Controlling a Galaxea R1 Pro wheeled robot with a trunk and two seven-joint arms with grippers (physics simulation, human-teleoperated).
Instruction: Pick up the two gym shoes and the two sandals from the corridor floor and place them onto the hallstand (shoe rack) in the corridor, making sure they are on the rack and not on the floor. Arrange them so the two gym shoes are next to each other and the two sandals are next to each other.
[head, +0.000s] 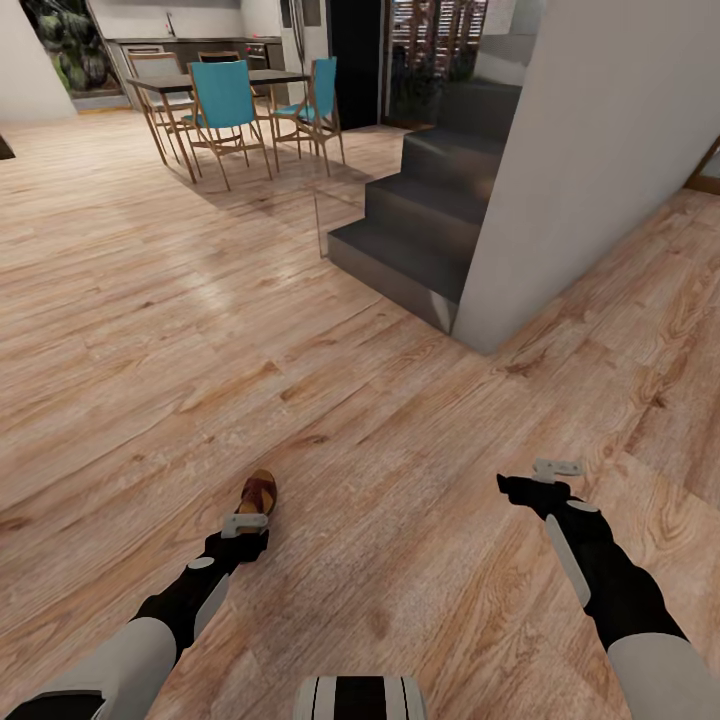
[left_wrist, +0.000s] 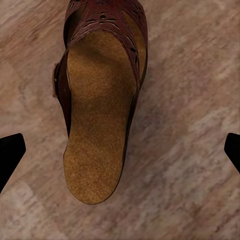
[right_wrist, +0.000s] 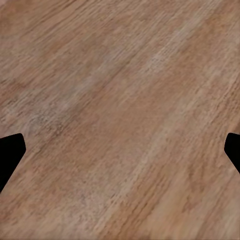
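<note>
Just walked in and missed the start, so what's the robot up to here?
The robot is tidying shoes off the corridor floor. Its left claw hangs open just above a brown sandal lying flat on the planks, fingers wide apart and not touching it. The right claw is open too, over bare floor and holding nothing. Ahead are grey stairs and a dining table with blue chairs.

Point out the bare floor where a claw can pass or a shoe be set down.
Widest free patch: wood floor between the left claw and right claw, running up to the grey stairs. Floor left of the sandal is bare too. Under the right claw, planks alone. Crowded: beside the sandal under the open left claw, and around the dining chairs.
</note>
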